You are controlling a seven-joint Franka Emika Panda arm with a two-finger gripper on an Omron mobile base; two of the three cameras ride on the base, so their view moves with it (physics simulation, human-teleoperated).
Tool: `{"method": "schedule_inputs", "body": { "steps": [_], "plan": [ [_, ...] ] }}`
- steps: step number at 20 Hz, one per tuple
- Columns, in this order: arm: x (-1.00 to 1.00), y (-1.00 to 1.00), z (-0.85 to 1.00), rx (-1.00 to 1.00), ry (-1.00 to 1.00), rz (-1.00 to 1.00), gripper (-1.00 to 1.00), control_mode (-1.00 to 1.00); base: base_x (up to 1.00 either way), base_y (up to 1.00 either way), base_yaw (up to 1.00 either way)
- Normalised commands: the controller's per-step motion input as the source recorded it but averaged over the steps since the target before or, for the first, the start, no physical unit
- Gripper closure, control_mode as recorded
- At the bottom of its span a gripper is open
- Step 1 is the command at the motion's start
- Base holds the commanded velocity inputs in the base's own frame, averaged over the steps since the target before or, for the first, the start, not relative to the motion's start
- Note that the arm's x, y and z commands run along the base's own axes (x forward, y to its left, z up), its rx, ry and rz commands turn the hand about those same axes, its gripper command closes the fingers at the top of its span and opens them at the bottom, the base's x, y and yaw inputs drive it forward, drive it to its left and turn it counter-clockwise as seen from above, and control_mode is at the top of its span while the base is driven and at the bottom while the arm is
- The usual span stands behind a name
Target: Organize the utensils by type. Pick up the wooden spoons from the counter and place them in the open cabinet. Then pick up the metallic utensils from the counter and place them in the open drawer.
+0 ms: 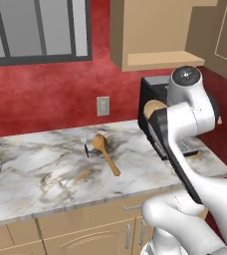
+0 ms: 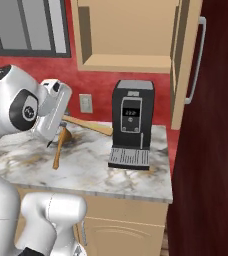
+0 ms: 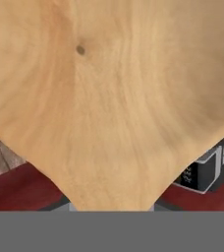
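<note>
Wooden grain crowded the hand view, where one wooden spoon (image 3: 109, 98) sat clamped in the jaws (image 2: 61, 120), its handle running toward the right of the right base frame, just left of the coffee machine (image 2: 131, 125). The open cabinet (image 2: 131, 62) waited above, at upper centre. A second spoon (image 1: 105, 152) lay on the bench (image 1: 46, 169) at mid-frame, long axis diagonal, small metal pieces (image 1: 85, 145) just beside its bowl.

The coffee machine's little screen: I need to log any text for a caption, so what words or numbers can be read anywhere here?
Coffee machine display: pale marks, too small and blurred to read.
Wall outlet: no text.
Wooden spoon near the hand camera: bare wood, no label.
</note>
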Motion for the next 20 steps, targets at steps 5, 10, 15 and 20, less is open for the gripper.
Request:
{"method": "schedule_inputs", "body": {
  "steps": [5, 10, 15, 20],
  "plan": [
    [0.13, -0.09, 0.64, 0.0, -0.32, 0.09, 1.0, -1.0, 0.0, 0.0, 0.0],
    [0.12, -0.16, 0.58, 0.0, -0.25, 0.22, 1.0, -1.0, 0.0, 0.0, 0.0],
    [0.41, -0.23, 0.56, 0.0, -0.13, 0.19, 1.0, -1.0, 0.0, 0.0, 0.0],
    [0.42, -0.15, 0.55, 0.0, -0.1, 0.12, 1.0, -1.0, 0.0, 0.0, 0.0]
  ]
}}
